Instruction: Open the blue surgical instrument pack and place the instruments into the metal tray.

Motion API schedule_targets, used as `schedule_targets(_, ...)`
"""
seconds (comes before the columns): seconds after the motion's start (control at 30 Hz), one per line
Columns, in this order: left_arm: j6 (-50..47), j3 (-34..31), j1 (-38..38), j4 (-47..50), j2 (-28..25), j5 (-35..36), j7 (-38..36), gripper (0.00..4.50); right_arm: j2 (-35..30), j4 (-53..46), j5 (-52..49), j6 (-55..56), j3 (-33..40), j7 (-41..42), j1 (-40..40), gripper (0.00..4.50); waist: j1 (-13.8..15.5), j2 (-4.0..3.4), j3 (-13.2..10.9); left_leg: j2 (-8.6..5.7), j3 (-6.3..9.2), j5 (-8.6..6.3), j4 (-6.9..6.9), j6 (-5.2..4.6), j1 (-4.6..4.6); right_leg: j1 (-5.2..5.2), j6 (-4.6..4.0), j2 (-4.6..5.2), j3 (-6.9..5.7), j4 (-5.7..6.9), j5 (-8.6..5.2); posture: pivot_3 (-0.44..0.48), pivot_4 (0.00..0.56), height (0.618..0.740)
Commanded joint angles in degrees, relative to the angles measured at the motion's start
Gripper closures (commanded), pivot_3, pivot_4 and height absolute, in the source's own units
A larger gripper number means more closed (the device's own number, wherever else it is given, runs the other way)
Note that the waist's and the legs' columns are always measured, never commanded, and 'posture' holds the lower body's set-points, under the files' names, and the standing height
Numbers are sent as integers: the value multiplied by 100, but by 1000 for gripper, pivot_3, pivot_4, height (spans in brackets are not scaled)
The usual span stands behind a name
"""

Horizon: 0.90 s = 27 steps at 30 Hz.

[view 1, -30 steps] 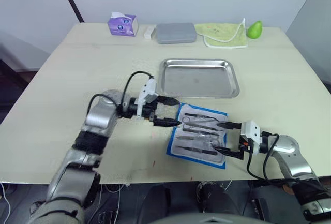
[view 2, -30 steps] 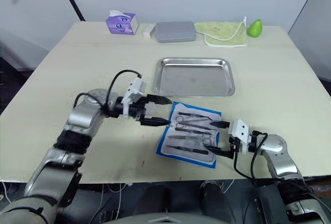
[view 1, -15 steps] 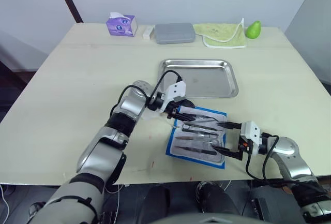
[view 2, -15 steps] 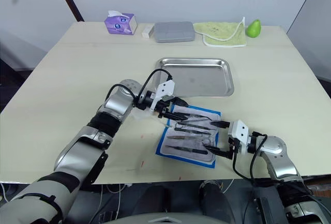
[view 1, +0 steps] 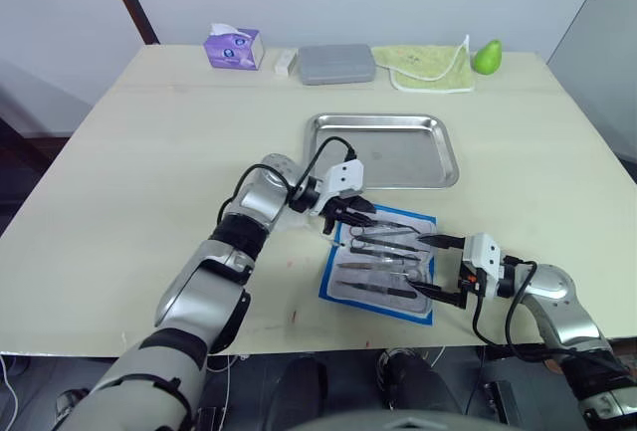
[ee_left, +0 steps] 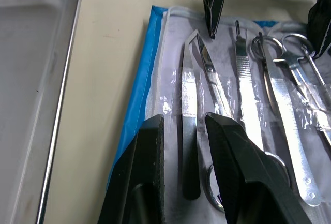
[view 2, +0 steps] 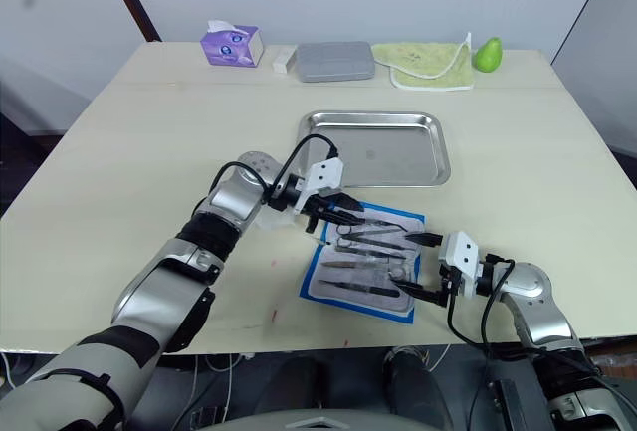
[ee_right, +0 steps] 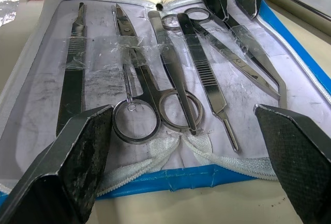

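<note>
Light is even and soft across the table [view 1: 129, 202], bright enough that nothing falls into darkness; it seems to come from overhead, since shadows under the arms are faint and short. The metal tray [view 1: 328, 167] gives a dull grey sheen without hard glare, its rim catching a thin bright line toward 12 o'clock. In the wrist views the instruments [ee_right: 170, 69] show small white highlights and the plastic film over them glints in patches. The left gripper [ee_left: 183, 131] has its near fingers soft and out of focus, as do the right gripper's fingers [ee_right: 88, 146]. The head views are slightly soft, with mild bending of table edges toward 3 and 9 o'clock.
</note>
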<state>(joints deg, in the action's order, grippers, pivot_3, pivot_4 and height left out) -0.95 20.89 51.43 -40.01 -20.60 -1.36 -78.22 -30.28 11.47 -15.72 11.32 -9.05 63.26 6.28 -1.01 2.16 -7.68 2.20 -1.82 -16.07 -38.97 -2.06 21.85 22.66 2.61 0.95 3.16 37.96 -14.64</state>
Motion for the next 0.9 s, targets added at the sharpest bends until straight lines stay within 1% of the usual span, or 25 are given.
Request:
schedule_targets(0.03,163,37,73,-31,21,-141,76,3133,-51,366,496,-291,-244,-181,-206,0,0,0,0,0,0,0,0,0,0,0,0,0,0,0,0,0,150,736)
schedule_targets(0.23,352,131,92,-263,70,-421,205,3133,-59,337,502,-329,-253,-183,-203,0,0,0,0,0,0,0,0,0,0,0,0,0,0,0,0,0,150,736)
schedule_targets(0.3,394,186,106,-310,80,-504,182,3738,-64,327,507,-345,-259,-182,-201,0,0,1,0,0,0,0,0,0,0,0,0,0,-1,0,0,0,150,736)
schedule_targets(0.33,412,211,114,-330,82,-544,165,3929,-66,323,510,-352,-262,-180,-200,0,1,1,1,0,0,0,0,-1,0,0,0,0,0,0,0,0,150,736)
schedule_targets(0.37,432,217,131,-361,99,-562,167,4424,-67,326,517,-359,-270,-175,-189,0,5,1,1,0,0,0,0,-1,0,-1,0,0,-1,0,0,0,150,736)
schedule_targets(0.4,443,229,144,-379,113,-563,127,4480,-67,329,523,-365,-278,-172,-181,0,9,3,3,0,0,0,0,-1,-1,-1,0,1,0,0,0,0,150,736)
schedule_targets(0.63,411,274,283,-374,113,-627,6,4480,-77,393,706,-477,-418,-216,-84,0,5,3,3,0,0,0,0,-1,-1,-2,0,0,0,0,0,0,150,736)
schedule_targets(0.9,3,285,627,-257,96,-703,-262,4480,-116,500,865,-632,-578,-274,27,0,-26,4,4,1,0,-1,1,-1,-2,-1,0,-3,1,0,0,0,150,736)
